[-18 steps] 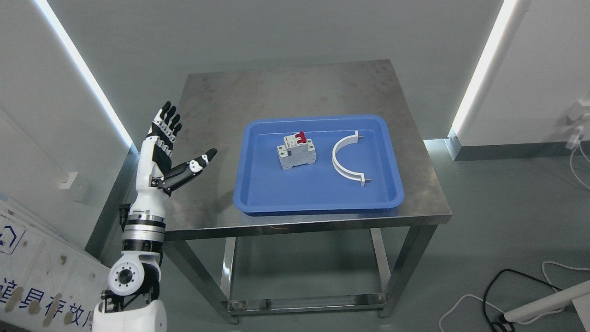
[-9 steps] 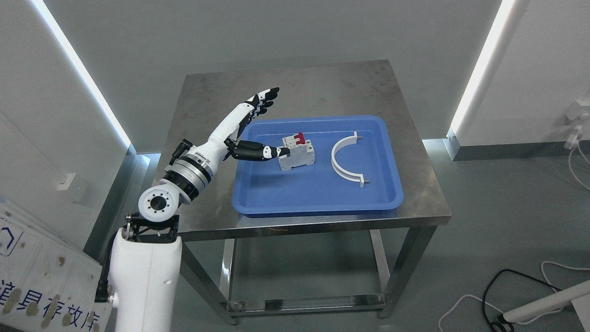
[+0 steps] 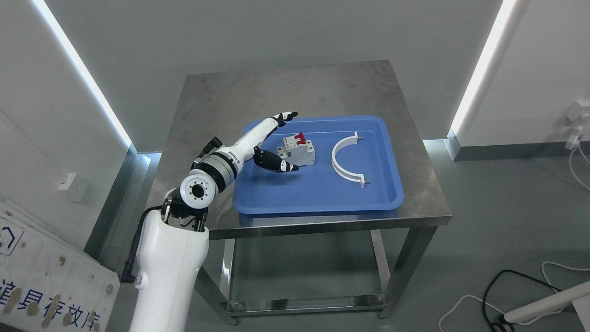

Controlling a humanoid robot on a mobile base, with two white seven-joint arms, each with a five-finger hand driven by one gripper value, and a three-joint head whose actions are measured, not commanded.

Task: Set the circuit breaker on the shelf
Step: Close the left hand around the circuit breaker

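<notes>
Since a moment ago my left hand (image 3: 269, 145) has dropped lower over the blue tray (image 3: 318, 203), thumb now in front of the circuit breaker (image 3: 297, 153). My fingers (image 3: 286, 115) are spread wide, gripping nothing. The breaker stands in the tray between thumb and fingers, on the steel worktop (image 3: 221, 101). A white curved clamp (image 3: 346, 159) lies to its right.

A square steel surface (image 3: 295, 87) on four metal legs stands on a grey floor (image 3: 507, 221). A blue tray (image 3: 318, 196) lies flat on its near right part, its front edge close to the surface's front edge. The far half of the surface is bare metal.
</notes>
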